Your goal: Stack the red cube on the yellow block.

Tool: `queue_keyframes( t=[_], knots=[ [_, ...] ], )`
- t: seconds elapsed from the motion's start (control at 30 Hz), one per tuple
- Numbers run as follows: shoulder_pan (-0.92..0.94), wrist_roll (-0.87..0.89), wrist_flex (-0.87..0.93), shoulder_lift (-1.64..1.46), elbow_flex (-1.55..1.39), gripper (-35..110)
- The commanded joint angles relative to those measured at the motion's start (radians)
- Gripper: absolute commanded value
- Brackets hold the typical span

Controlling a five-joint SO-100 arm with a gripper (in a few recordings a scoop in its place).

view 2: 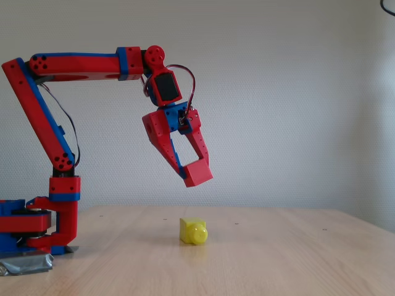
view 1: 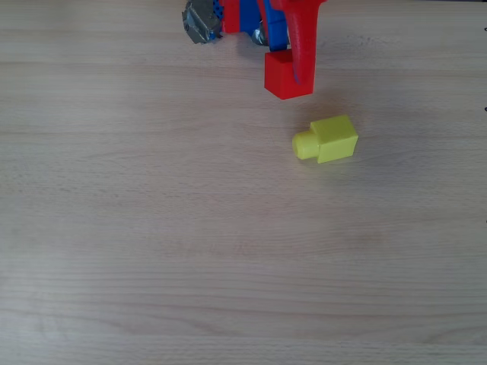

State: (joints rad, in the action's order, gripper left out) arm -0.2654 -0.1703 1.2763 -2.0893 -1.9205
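A: Between your gripper's [view 2: 192, 168] fingers sits the red cube [view 2: 199, 173], clamped and held well above the table [view 2: 278, 246].

B: And the yellow block [view 2: 193, 230]?

A: Below and near, lying on the wood with its stud sideways; from overhead, your cube [view 1: 287, 76] hangs up-left of it [view 1: 327, 139].

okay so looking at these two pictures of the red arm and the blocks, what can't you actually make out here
- Overhead view: the arm is cut off by the top edge, leaving the gripper and the red cube it holds.
- Overhead view: the cube's height above the table cannot be read from above.
- Fixed view: the cube matches the gripper's red, so the finger contact is unclear.
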Motion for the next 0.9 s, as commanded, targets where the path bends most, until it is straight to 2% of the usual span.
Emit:
queue_keyframes(
  t=[0.0,0.67,0.87],
  knots=[
    [-0.052,0.011,-0.028,-0.083,0.006,11],
    [-0.232,0.107,-0.181,0.008,-0.060,9],
    [-0.235,0.114,-0.127,0.112,-0.011,10]
  ],
)
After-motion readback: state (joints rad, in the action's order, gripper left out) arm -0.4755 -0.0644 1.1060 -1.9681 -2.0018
